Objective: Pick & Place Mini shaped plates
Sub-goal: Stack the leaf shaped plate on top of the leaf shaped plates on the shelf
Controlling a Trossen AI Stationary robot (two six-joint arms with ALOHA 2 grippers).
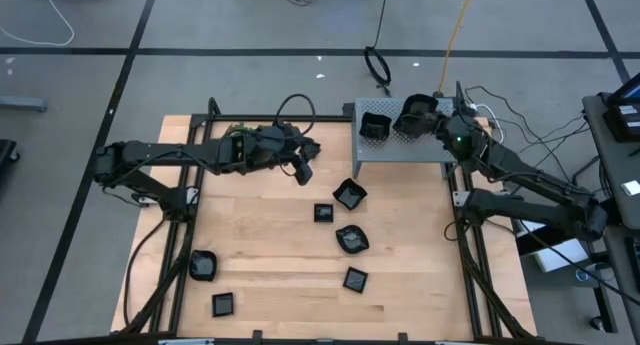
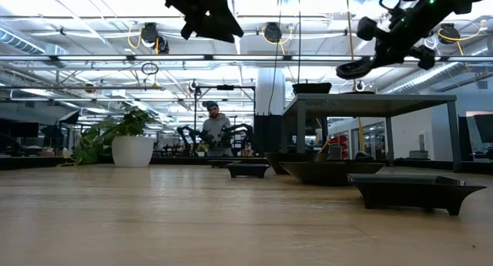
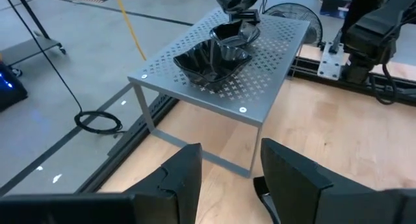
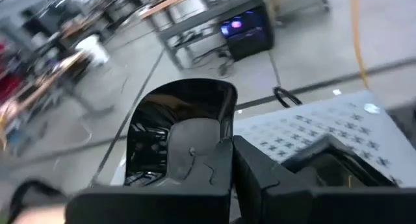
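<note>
Two arms reach over the wooden worktop (image 1: 270, 255). The right claw (image 1: 425, 120) is clamped on a glossy black plate (image 1: 412, 115) and holds it over the grey perforated metal stand (image 1: 400, 150) at the far edge of the worktop. In the right wrist view the plate (image 4: 179, 130) stands up between the dark fingers (image 4: 201, 178), its rim pinched. The low view shows this plate (image 2: 362, 65) hanging tilted in the air above the stand's top (image 2: 370, 104).

A second plate (image 1: 374, 126), squarish, already sits on the stand, just beside the held one. The left wrist view shows it (image 3: 208, 62) resting on the perforated surface, with the held plate (image 3: 231, 37) close above and behind it.

The left claw (image 1: 301, 168) hovers over the worktop near the stand's left corner, empty, its fingers (image 3: 179, 178) spread apart.

Six more black plates lie on the worktop. One (image 1: 349, 194) sits just in front of the stand, a small square one (image 1: 323, 213) next to it, a rounded wavy one (image 1: 352, 239) nearer the middle, and another square one (image 1: 355, 279) toward the front. Two lie well apart from these at the front left: a rounded one (image 1: 203, 266) and a square one (image 1: 223, 305).

The low view shows a potted plant (image 2: 123, 143) at the far left of the worktop and a person (image 2: 216, 127) in the room.
</note>
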